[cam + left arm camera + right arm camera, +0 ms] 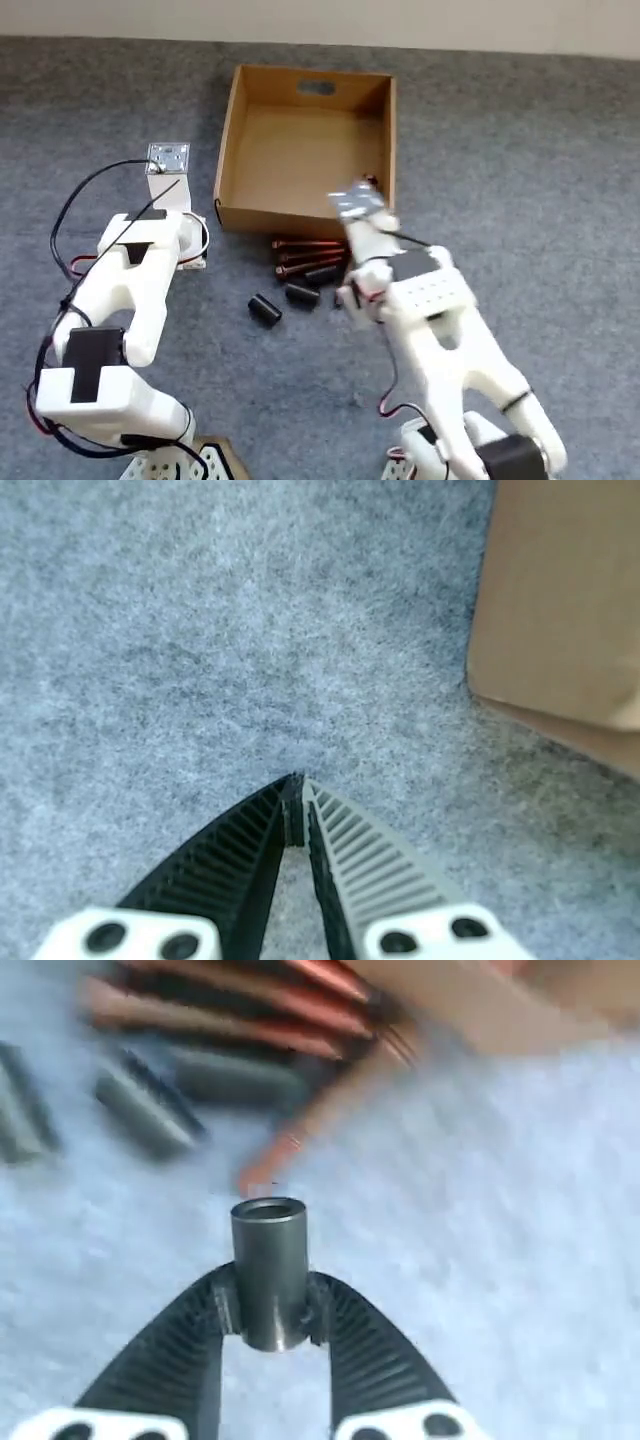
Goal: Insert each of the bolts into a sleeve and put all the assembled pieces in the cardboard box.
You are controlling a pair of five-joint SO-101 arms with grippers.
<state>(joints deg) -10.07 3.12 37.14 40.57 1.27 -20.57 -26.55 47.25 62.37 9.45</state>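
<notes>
The cardboard box (228, 140) stands open at the back of the carpet, the end of a dark and copper piece showing inside at the right. Several copper bolts (308, 250) lie against its front wall, with loose black sleeves (265, 310) just in front of them. My right gripper (272, 1298) is shut on a dark sleeve (268, 1250), open end pointing toward the bolts (250, 1010) and loose sleeves (150, 1110). One bolt (320, 1120) lies slanted just beyond the held sleeve. My left gripper (296, 788) is shut and holds nothing, low over bare carpet beside the box's corner (560, 600).
Grey carpet covers the whole work area. The left arm (140, 280) stands left of the box's front corner, the right arm (440, 320) right of the pile. Open carpet lies at far left and far right.
</notes>
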